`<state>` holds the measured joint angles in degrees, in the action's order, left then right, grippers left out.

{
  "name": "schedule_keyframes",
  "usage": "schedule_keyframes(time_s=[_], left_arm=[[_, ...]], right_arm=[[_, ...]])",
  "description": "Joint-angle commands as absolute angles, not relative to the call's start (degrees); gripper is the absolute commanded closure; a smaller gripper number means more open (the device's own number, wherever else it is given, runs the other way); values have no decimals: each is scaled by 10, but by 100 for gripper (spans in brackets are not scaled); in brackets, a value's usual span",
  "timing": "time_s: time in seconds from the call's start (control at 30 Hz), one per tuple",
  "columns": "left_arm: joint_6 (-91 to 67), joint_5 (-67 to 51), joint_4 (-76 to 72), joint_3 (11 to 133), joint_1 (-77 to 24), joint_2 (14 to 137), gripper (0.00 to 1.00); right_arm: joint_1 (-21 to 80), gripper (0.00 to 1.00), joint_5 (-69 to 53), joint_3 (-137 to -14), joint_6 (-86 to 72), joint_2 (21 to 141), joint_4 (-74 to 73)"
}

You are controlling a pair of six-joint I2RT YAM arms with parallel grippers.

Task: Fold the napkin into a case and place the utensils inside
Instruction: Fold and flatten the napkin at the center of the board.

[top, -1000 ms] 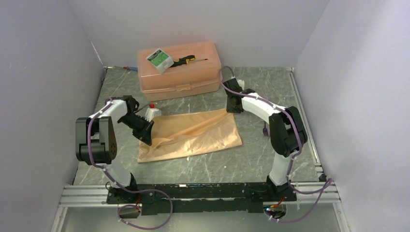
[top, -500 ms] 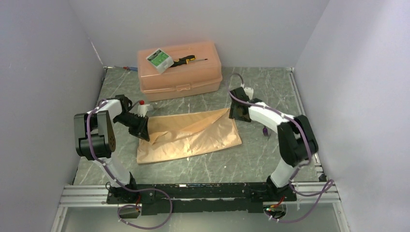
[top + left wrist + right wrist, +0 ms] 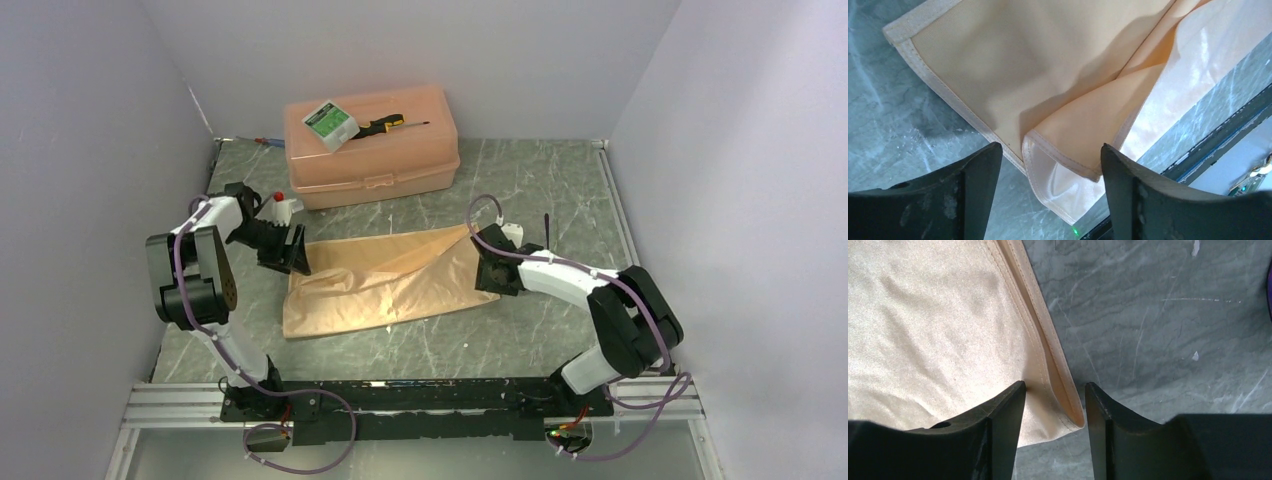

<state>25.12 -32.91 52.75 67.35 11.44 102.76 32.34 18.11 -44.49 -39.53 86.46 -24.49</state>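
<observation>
The peach-orange napkin (image 3: 390, 280) lies on the marble table, folded over itself with a slanted crease. My left gripper (image 3: 290, 255) hovers open at its left end. In the left wrist view the doubled corner of the napkin (image 3: 1023, 75) rests loose between the wide-apart fingers of that gripper (image 3: 1050, 150). My right gripper (image 3: 495, 272) is low at the napkin's right edge. Seen from the right wrist, the gripper (image 3: 1054, 385) is open, and the napkin's (image 3: 923, 340) hemmed edge runs between the fingers unclamped. A thin dark utensil handle (image 3: 547, 226) pokes out behind the right arm.
A rigid peach plastic box (image 3: 372, 145) stands at the back, with a green-white packet (image 3: 330, 123) and a screwdriver (image 3: 390, 124) on its lid. A small white part of the arm with a red cap (image 3: 283, 208) sits just behind the left gripper. Walls close in on three sides.
Both grippers have opened. The left one let go of the napkin's left corner and moved toward the back. The right one came forward and down to the napkin's right edge.
</observation>
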Motion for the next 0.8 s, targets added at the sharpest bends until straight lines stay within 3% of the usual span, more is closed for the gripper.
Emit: schedule_keyframes(time_s=[0.0,0.27,0.43,0.77], left_arm=[[340,-380,579,703,114,967,20],[423,-292,545,606,-31,867,19],[421,-190,414,556,-73,842,20],[403,-120,307,589,-70,919,27]], right_arm=[[321,51,172,-434,-414,832,-227],[321,57,173,-445,-407,831,-237],[320,63,171,-447,-406,829,-241],[320,90,173,-442,-408,817,-258]])
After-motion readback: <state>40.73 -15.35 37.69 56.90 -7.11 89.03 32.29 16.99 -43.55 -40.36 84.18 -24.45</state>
